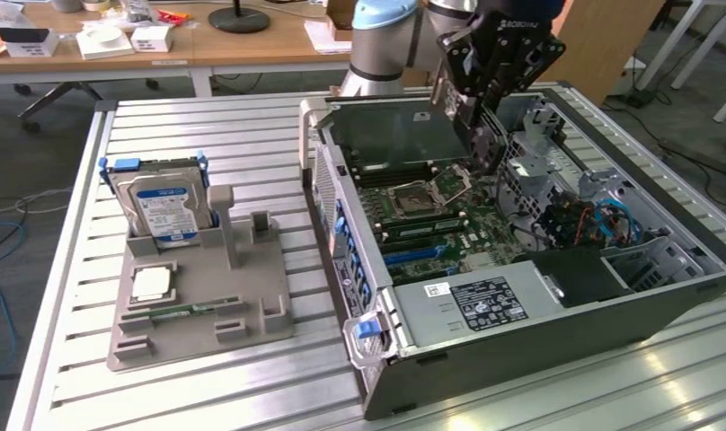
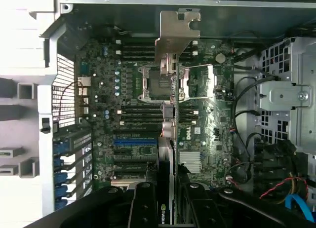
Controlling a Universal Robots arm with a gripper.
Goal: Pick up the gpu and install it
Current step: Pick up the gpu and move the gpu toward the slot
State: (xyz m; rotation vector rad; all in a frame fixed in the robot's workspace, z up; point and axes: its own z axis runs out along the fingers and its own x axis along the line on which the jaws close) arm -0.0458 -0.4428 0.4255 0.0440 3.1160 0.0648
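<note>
The gpu [image 1: 481,136] hangs on edge from my gripper [image 1: 473,115], which is shut on it, over the open computer case [image 1: 650,296]. It hovers above the motherboard [image 1: 441,220] near the CPU socket [image 1: 413,197], not touching the board. In the wrist view the gpu [image 2: 171,139] appears edge-on as a thin line, with its silver bracket [image 2: 177,38] at the far end. My gripper [image 2: 168,191] clamps it from both sides with black fingers [image 2: 143,203]. Blue expansion slots [image 2: 134,141] lie beside the card's edge.
A grey fixture tray [image 1: 261,296] stands at the exterior view's left on the slatted metal table [image 1: 195,135]. It holds an upright hard drive [image 1: 162,211], a CPU chip [image 1: 151,284] and a memory stick [image 1: 193,311]. Inside the case are a power supply [image 1: 483,301], cables [image 1: 585,220] and a drive cage [image 2: 291,95].
</note>
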